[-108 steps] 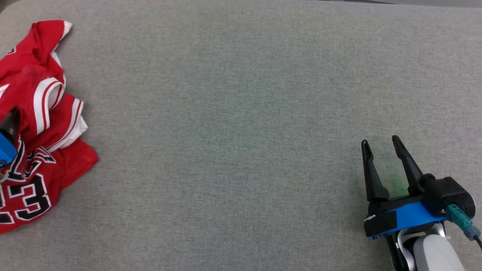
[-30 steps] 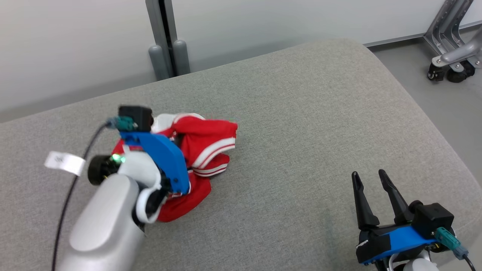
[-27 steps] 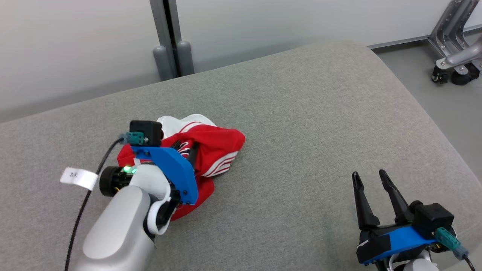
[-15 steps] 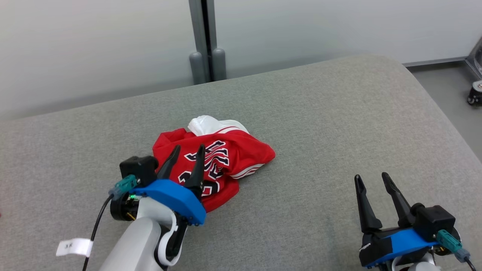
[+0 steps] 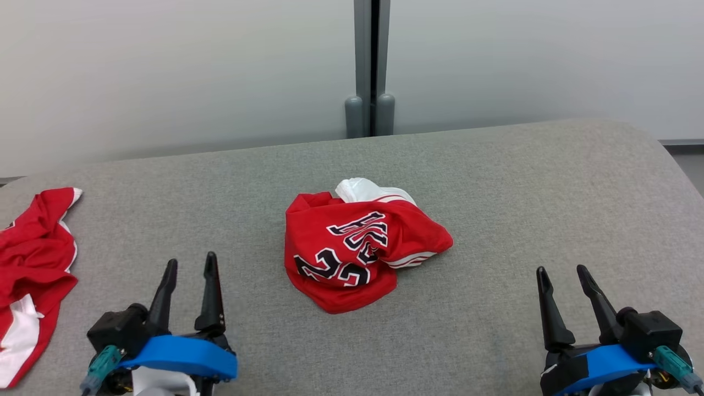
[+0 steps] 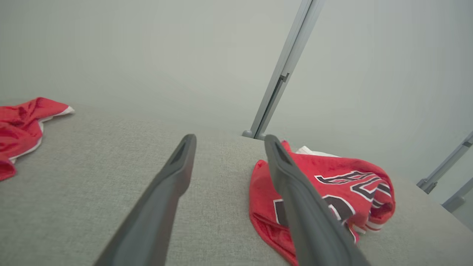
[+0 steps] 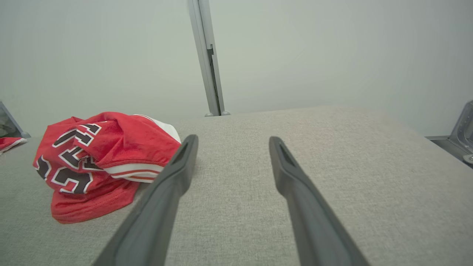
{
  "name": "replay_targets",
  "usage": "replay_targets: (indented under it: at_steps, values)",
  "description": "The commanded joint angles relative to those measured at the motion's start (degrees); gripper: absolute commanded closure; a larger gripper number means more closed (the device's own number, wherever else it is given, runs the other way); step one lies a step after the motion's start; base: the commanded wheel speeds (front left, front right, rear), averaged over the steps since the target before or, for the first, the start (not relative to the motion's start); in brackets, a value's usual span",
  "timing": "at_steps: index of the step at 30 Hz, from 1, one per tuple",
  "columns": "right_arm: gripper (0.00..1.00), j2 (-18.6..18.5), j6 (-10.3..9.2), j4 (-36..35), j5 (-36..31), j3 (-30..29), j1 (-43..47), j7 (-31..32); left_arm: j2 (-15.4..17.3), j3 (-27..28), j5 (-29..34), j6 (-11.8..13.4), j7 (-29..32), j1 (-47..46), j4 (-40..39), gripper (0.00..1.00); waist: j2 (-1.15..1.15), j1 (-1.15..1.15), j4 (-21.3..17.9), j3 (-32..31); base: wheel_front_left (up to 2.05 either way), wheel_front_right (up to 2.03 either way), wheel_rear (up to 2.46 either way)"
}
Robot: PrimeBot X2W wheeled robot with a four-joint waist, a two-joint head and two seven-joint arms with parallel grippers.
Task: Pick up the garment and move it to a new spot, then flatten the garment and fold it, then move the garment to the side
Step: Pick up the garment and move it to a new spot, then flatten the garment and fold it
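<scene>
A broad padded surface covered in grey woven cloth, finely flecked and matte, stretches across the scene, its far edge and right corner rounded off. Behind it stands a plain pale wall, smooth and unmarked, split by a slim grey metal post with two rounded stubs at its foot. A strip of grey floor shows past the right corner, and in the right wrist view part of a metal frame stands there. The garment, a red jersey of fine knit, lies in a crumpled, rounded heap at the middle of the surface, with black characters edged in white on its upper folds, striped white-and-red trim at its right side and a bunched white part at its far edge. A second red garment with white trim lies rumpled at the left edge, well apart from the first. The left gripper and the right gripper sit at the near edge, each with its two tapered dark fingers spread and nothing between them, both apart from the jersey.
</scene>
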Motion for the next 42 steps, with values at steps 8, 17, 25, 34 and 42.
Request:
replay_targets:
  at_steps: [8,17,25,34,42]
  values:
    - [0.0,-0.2,0.03,-0.3,0.1,-0.4,0.7,0.3,2.8,5.1,6.4,0.7,-0.2,6.4,-3.5,0.0,0.0,0.0,1.7,-1.4,0.0,0.0,0.0]
    - [0.0,-0.2,0.03,0.9,0.7,-0.4,1.2,0.4,4.4,4.7,9.3,1.1,-0.2,9.1,-2.4,0.0,0.0,0.0,1.5,-1.8,0.0,0.0,0.0]
    - [0.0,-0.2,0.03,1.7,0.8,-0.6,1.0,0.5,4.6,5.6,9.2,1.4,-0.2,10.4,-3.2,0.0,0.0,0.0,1.5,-1.8,0.0,0.0,0.0]
    - [0.0,-0.2,0.03,1.8,1.2,-0.2,0.9,0.2,3.9,5.8,9.2,1.6,-0.2,11.1,-4.7,0.0,0.0,0.0,1.9,-1.5,0.0,0.0,0.0]
    - [0.0,-0.2,0.03,2.4,2.5,0.3,-2.2,1.7,4.2,5.1,9.7,2.1,0.2,10.1,-5.9,0.0,0.0,0.0,2.9,-0.3,0.0,0.0,0.0]
